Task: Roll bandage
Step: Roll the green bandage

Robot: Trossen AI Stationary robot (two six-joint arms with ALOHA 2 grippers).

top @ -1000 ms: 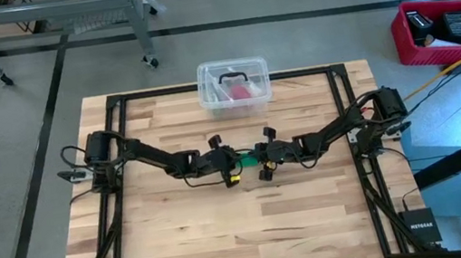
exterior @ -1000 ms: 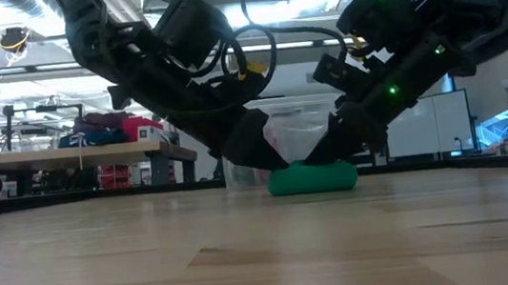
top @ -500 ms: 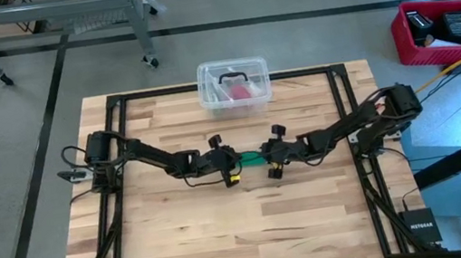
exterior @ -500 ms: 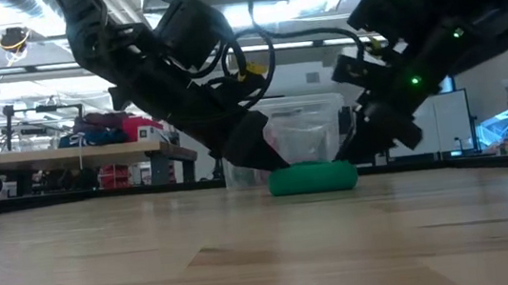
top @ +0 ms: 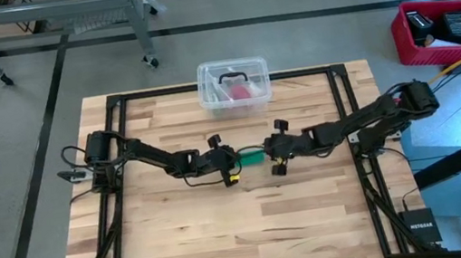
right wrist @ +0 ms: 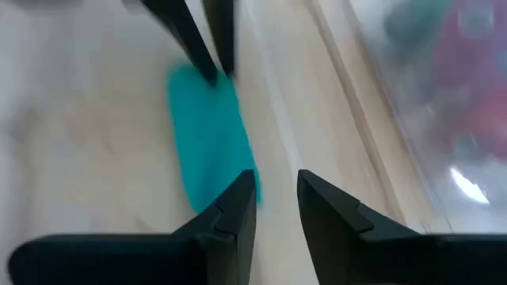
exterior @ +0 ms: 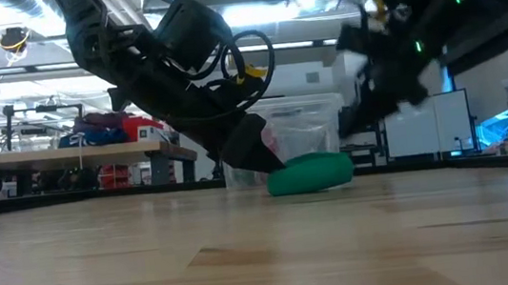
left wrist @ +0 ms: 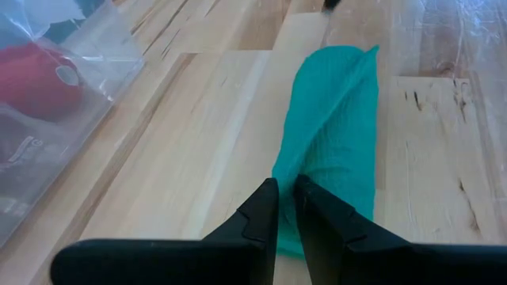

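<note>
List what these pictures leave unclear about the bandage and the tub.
- Bandage: near end hidden behind the left tool in the left wrist view.
- Bandage in the high view: too small to show folds.
- Tub: contents blurred in the right wrist view, cut off in the left wrist view.

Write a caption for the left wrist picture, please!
The left gripper pinches one end of the rolled teal bandage on the wooden table, beside a clear plastic tub.
</note>
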